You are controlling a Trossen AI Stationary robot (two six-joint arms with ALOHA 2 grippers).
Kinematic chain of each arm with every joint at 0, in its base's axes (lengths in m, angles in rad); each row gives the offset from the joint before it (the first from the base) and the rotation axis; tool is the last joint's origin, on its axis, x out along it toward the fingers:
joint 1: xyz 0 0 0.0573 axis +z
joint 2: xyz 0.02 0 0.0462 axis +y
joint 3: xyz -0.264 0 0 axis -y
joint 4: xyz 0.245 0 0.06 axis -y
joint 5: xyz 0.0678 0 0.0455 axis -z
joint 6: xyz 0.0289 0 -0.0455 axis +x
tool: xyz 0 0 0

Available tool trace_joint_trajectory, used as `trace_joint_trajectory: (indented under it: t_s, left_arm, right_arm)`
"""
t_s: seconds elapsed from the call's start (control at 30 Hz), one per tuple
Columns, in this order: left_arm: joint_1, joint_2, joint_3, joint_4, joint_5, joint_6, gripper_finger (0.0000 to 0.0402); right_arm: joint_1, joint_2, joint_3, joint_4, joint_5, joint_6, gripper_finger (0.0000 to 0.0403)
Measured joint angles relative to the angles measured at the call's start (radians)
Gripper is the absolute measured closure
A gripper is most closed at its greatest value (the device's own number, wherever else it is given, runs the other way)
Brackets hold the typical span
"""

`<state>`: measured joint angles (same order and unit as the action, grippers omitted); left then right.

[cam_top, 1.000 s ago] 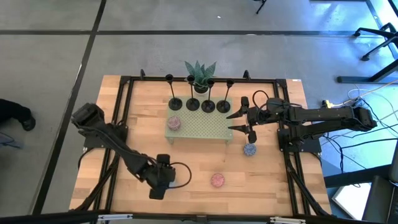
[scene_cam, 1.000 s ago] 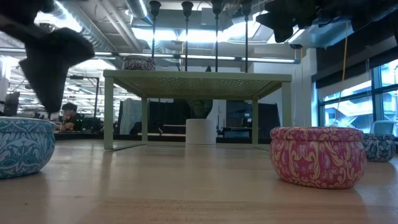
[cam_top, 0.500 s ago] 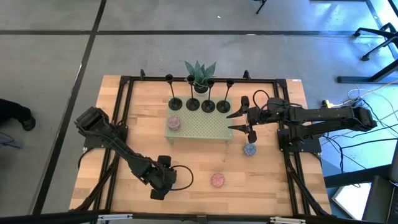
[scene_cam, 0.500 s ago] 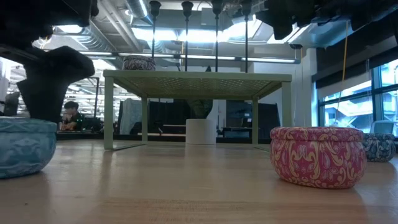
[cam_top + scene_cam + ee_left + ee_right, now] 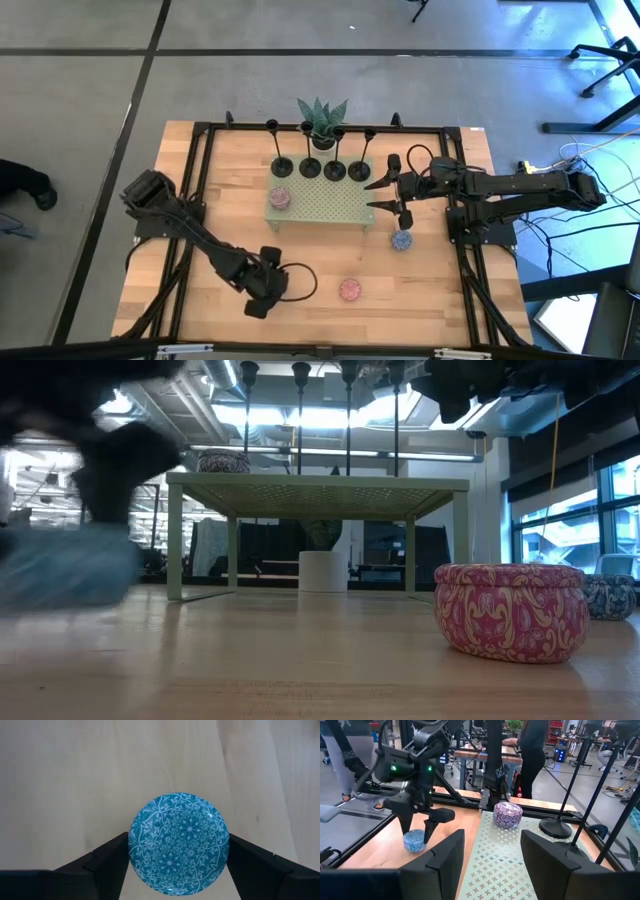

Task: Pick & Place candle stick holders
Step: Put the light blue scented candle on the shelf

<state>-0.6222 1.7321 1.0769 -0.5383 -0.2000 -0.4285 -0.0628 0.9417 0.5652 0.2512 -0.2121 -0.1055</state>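
Observation:
Several black candle stick holders (image 5: 322, 167) stand in a row, on their round bases, along the far edge of a green perforated shelf (image 5: 330, 208); their stems also show in the low view (image 5: 299, 420). My left gripper (image 5: 257, 303) is at the near left of the table, pointing steeply down, shut on a blue patterned tin (image 5: 178, 851). My right gripper (image 5: 370, 196) hovers level over the shelf's right end, open, with nothing between its fingers (image 5: 447, 855). My left gripper pinches the blue tin by its round side wall (image 5: 133, 845), one finger (image 5: 107, 860) on either side. The fingers come from above, slanting down. The tin sits upright with its lid up; in the low view it (image 5: 414, 841) is held just off the table.
A purple tin (image 5: 281, 198) sits on the shelf's left part. A pink tin (image 5: 349, 290) lies near the table's near edge, and a blue-grey tin (image 5: 402, 240) lies right of the shelf. A plant in a white pot (image 5: 322, 122) stands behind the holders. People stand beyond the table (image 5: 532, 750).
My left gripper has sunk down around the blue tin and edged toward the table's right. The tin has shifted with it and shows blurred in the low view. My right arm has kept still.

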Motion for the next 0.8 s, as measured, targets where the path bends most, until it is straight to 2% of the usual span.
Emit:
trace_joint_trajectory:
  t_s: [0.1,0.3,0.6,0.8]
  left_arm:
    - [0.03,-0.003,0.06,-0.037,-0.021,0.107,0.0108]
    - [0.099,-0.003,0.234,-0.216,-0.074,0.302,0.0106]
    - [0.23,-0.003,0.498,-0.382,-0.274,0.472,0.0104]
    - [0.335,-0.003,0.563,-0.463,-0.276,0.539,0.0104]
  right_arm:
    - [0.0,0.0,0.0,0.0,0.0,0.0,0.0204]
    - [0.0,0.0,0.0,0.0,0.0,0.0,0.0204]
    - [0.0,0.0,0.0,-0.002,0.0,0.0,0.0204]
    - [0.0,0.0,0.0,-0.004,0.0,0.012,0.0204]
